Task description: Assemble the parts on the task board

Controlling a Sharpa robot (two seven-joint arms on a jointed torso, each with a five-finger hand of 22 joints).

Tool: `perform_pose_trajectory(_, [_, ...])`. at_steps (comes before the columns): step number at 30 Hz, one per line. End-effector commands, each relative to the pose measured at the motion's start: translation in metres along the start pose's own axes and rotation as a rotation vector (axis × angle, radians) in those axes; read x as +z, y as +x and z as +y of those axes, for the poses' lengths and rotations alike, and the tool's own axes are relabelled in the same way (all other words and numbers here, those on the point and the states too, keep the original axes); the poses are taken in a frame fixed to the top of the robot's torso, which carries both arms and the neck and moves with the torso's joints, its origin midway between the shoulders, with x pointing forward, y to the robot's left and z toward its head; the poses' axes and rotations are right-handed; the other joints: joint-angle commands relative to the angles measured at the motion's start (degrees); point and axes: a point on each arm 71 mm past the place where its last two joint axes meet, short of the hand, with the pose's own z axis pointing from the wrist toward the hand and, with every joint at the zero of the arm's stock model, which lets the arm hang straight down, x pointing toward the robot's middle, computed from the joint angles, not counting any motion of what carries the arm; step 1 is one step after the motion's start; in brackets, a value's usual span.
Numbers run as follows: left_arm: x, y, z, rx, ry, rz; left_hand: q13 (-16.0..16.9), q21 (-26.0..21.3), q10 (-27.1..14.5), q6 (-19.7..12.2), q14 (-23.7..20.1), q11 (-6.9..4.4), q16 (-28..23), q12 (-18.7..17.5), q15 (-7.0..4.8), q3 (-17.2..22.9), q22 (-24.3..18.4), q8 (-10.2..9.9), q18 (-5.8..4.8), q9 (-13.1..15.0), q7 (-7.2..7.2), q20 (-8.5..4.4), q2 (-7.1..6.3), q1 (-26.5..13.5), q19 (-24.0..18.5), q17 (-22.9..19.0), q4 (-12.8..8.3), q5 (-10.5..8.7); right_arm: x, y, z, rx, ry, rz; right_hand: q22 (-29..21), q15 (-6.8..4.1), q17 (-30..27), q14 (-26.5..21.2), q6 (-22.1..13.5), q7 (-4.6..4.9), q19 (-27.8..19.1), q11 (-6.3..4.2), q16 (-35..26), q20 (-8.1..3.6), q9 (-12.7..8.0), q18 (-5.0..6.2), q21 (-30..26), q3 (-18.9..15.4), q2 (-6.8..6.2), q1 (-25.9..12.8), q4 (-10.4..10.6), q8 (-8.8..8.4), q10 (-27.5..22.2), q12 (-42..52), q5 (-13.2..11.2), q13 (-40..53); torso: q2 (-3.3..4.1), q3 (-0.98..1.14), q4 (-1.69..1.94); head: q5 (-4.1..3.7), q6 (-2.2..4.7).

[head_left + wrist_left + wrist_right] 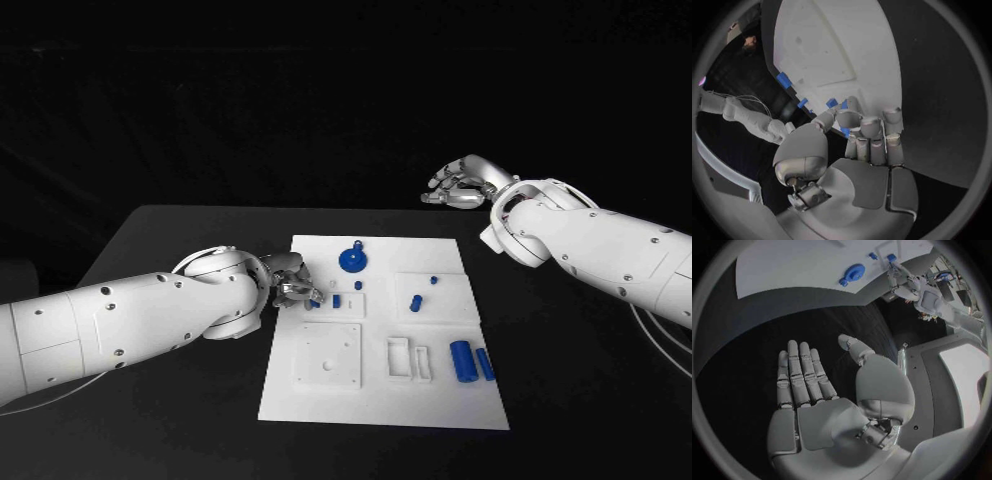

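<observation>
The flat white rectangular task board (378,395) is dotted with small blue plastic parts (464,360). At its nine o'clock edge, one blue piece (845,131) is pinched by the left hand (287,280); the right hand (826,390) is part open, fingers gently curved and empty.

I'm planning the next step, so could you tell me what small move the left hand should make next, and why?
Probably lift the left hand slightly off the task board to check its hold: its fingers are curled around a small blue part at the board's left edge, while the right hand hangs part open beyond the board.
</observation>
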Motion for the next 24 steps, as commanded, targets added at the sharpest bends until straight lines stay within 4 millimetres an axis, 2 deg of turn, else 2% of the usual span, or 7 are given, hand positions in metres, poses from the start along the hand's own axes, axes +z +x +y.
perform_pose_trajectory(1, [0.0006, 0.0168, 0.0021, 0.034, -0.020, 0.086, -0.08, 0.21, -1.21, 4.90, -0.36, -0.90, 0.18, 0.27, 0.01, 0.77, 0.86, 0.19, 0.31, -0.38, -2.40, -6.21, 2.16, 1.37, -0.36, -0.02, -1.04, -0.47, -0.0001, 0.0008, 0.0006, 0.001, -0.007, 0.010, 0.06, 0.15, -0.08, -0.41, -0.36, 0.94, -0.23, 0.36, -0.19, 0.19, -0.09, 0.63, -0.32, 0.04, -0.02, -0.38, 0.35, 0.24, -0.04, 0.25, 0.27, -0.09, 0.03, -0.04, 0.03, -0.05, -0.03])
perform_pose_trajectory(5, [0.0008, 0.0169, 0.0020, 0.025, -0.018, 0.088, -0.16, 0.15, -1.25, 4.81, -0.40, -0.79, 0.11, 0.38, 0.00, 0.37, 0.77, 0.30, 0.31, -0.55, -2.36, -6.21, 1.81, 0.60, -0.38, -0.09, -0.25, -3.82, -0.0001, 0.0008, 0.0006, 0.001, -0.007, 0.010, 0.07, 0.15, -0.08, -0.41, -0.36, 0.94, -0.23, 0.35, -0.19, 0.19, -0.10, 0.64, -0.33, 0.05, -0.02, -0.38, 0.37, 0.24, -0.04, 0.25, 0.31, -0.11, 0.00, -0.04, 0.02, -0.05, -0.06])
perform_pose_trajectory(6, [0.0009, 0.0168, 0.0021, 0.024, -0.019, 0.088, -0.21, 0.11, -1.27, 4.78, -0.41, -0.76, 0.08, 0.41, -0.03, 0.16, 0.73, 0.34, 0.34, -0.64, -2.38, -6.23, 1.37, 0.10, -0.39, -0.12, 0.48, -6.01, 0.0000, 0.0009, 0.0007, 0.001, -0.007, 0.010, 0.08, 0.15, -0.08, -0.41, -0.36, 0.94, -0.23, 0.35, -0.19, 0.19, -0.10, 0.64, -0.34, 0.05, -0.03, -0.38, 0.38, 0.24, -0.04, 0.25, 0.33, -0.11, -0.01, -0.03, 0.02, -0.05, -0.07])
perform_pose_trajectory(9, [0.0011, 0.0162, 0.0024, 0.014, -0.021, 0.082, -0.31, 0.02, -1.30, 4.72, -0.43, -0.77, 0.06, 0.46, -0.09, -0.04, 0.68, 0.42, 0.37, -0.81, -2.37, -6.24, 0.51, -0.79, -0.43, -0.17, 1.96, -7.84, 0.0001, 0.0010, 0.0008, 0.001, -0.007, 0.010, 0.08, 0.15, -0.09, -0.41, -0.37, 0.94, -0.24, 0.35, -0.19, 0.19, -0.10, 0.64, -0.35, 0.05, -0.04, -0.38, 0.40, 0.24, -0.05, 0.26, 0.35, -0.13, 0.00, -0.02, 0.06, -0.09, -0.01])
perform_pose_trajectory(10, [0.0012, 0.0158, 0.0025, 0.015, -0.021, 0.077, -0.34, -0.01, -1.30, 4.68, -0.45, -0.75, 0.04, 0.48, -0.12, -0.21, 0.67, 0.44, 0.39, -0.87, -2.40, -6.25, 0.05, -1.29, -0.44, -0.19, 2.64, -9.42, 0.0001, 0.0010, 0.0009, 0.001, -0.007, 0.010, 0.09, 0.15, -0.09, -0.41, -0.37, 0.94, -0.24, 0.36, -0.19, 0.19, -0.10, 0.64, -0.35, 0.05, -0.04, -0.38, 0.40, 0.24, -0.05, 0.26, 0.36, -0.13, 0.00, -0.02, 0.06, -0.09, -0.01])
perform_pose_trajectory(19, [0.0016, 0.0156, 0.0026, 0.011, -0.024, 0.074, -0.53, -0.08, -1.35, 4.56, -0.48, -0.81, 0.01, 0.52, -0.28, -0.44, 0.67, 0.61, 0.49, -1.08, -2.34, -6.30, -2.03, -2.83, -0.49, -0.25, 4.76, -10.48, 0.0002, 0.0010, 0.0011, 0.001, -0.008, 0.008, 0.12, 0.17, -0.11, -0.48, -0.39, 0.95, -0.29, 0.36, -0.22, 0.21, -0.13, 0.65, -0.41, 0.04, -0.14, -0.38, 0.46, 0.24, -0.07, 0.26, 0.44, -0.19, -0.01, 0.00, 0.01, -0.04, -0.05])
perform_pose_trajectory(24, [0.0017, 0.0158, 0.0024, 0.012, -0.023, 0.077, -0.59, -0.08, -1.35, 4.53, -0.49, -0.82, 0.01, 0.54, -0.33, -0.41, 0.68, 0.68, 0.55, -1.13, -2.35, -6.33, -2.71, -3.11, -0.49, -0.26, 5.29, -10.85, 0.0002, 0.0009, 0.0009, 0.001, -0.008, 0.008, 0.14, 0.18, -0.12, -0.51, -0.41, 0.95, -0.31, 0.37, -0.24, 0.22, -0.14, 0.65, -0.43, 0.04, -0.17, -0.38, 0.50, 0.24, -0.08, 0.27, 0.48, -0.21, 0.00, 0.01, -0.01, -0.04, 0.00])
